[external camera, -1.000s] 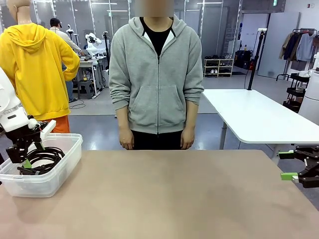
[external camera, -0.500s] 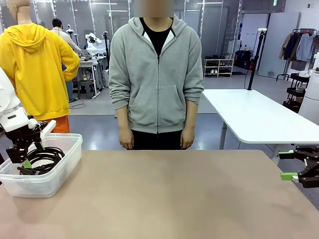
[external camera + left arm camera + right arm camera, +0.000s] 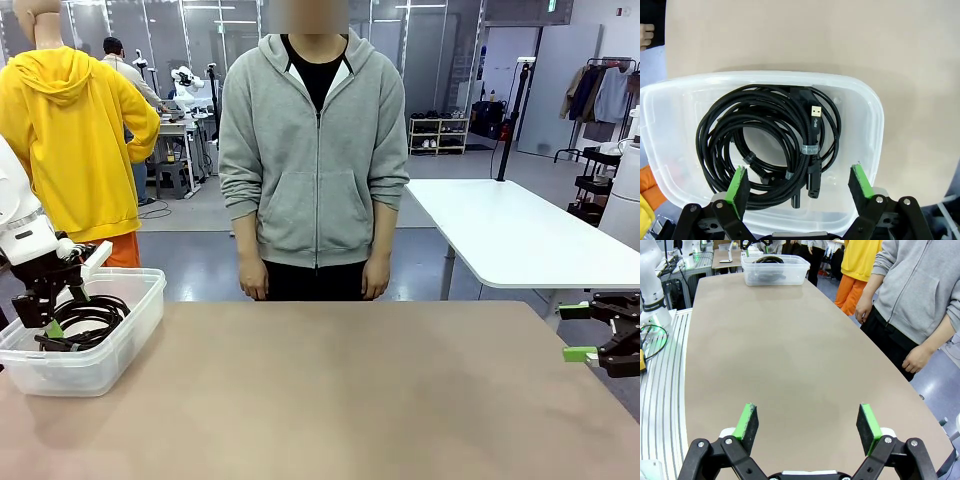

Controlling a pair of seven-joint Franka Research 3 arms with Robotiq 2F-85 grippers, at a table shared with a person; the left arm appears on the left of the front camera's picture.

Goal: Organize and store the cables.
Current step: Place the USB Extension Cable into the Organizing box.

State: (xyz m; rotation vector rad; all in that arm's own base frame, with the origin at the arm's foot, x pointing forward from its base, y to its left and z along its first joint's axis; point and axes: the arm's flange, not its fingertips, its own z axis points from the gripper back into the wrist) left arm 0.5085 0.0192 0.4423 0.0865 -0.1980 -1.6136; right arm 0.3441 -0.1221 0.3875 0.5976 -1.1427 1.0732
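My left pincer point(image 3: 799, 187) hangs at the left edge of the worktop, pointing down, its jaws spread wide with nothing between them. My right pincer point(image 3: 577, 332) sits at the right edge, fingers lying level and aimed inward, likewise wide apart and empty.

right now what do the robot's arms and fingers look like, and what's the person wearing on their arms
Both arms are white. The left gripper and right gripper are black linkage frames with visible bolts, each carrying two fingers faced with flat green pads. A black hose runs along the left arm near its wrist. The person wears a grey zip hoodie with long sleeves over a black top.
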